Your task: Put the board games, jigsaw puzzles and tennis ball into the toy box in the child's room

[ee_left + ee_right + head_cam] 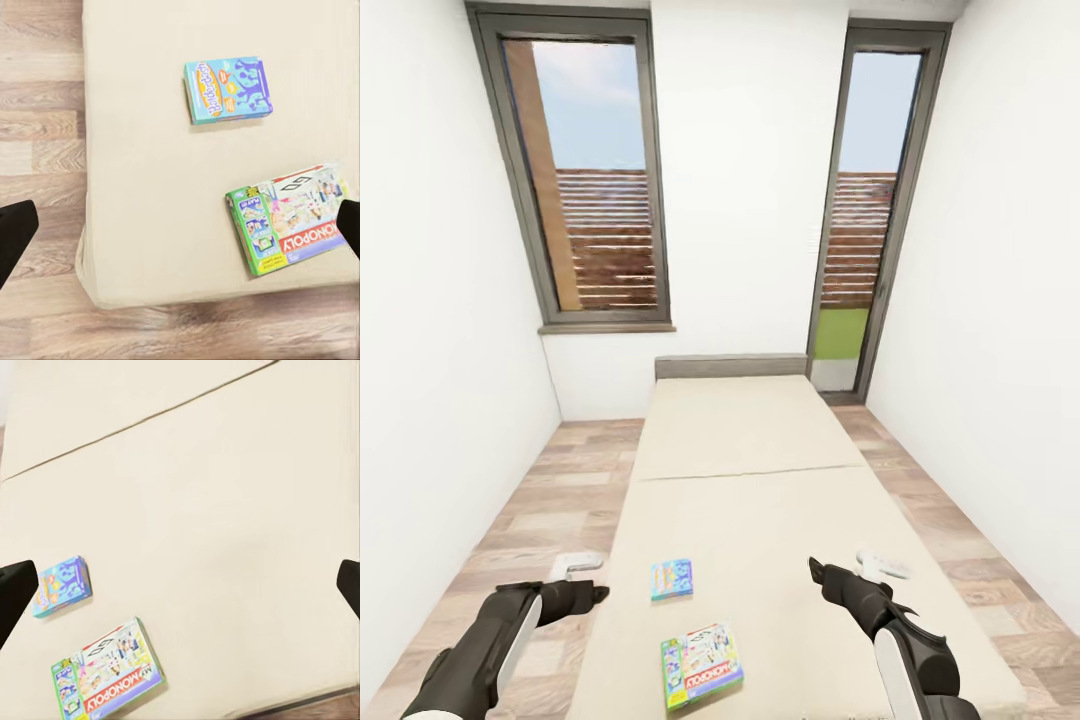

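Two board games (227,90) on bed (142,187)

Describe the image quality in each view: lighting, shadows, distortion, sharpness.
Head view: wide-angle stretch splays the two tall grey-framed windows outward; lighting even, no glare. Left wrist view: the small blue board game box and the green-edged Monopoly box cast thin soft shadows on the beige mattress; print legible. Right wrist view: flatter, washed-out light, lettering softer.

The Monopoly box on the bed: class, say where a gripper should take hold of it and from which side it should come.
The Monopoly box lies flat on the bed near the foot edge, apart from the smaller blue board game. Probably best to come from above and close across its two long edges near the middle, since its flat pose leaves only thin sides to grip.
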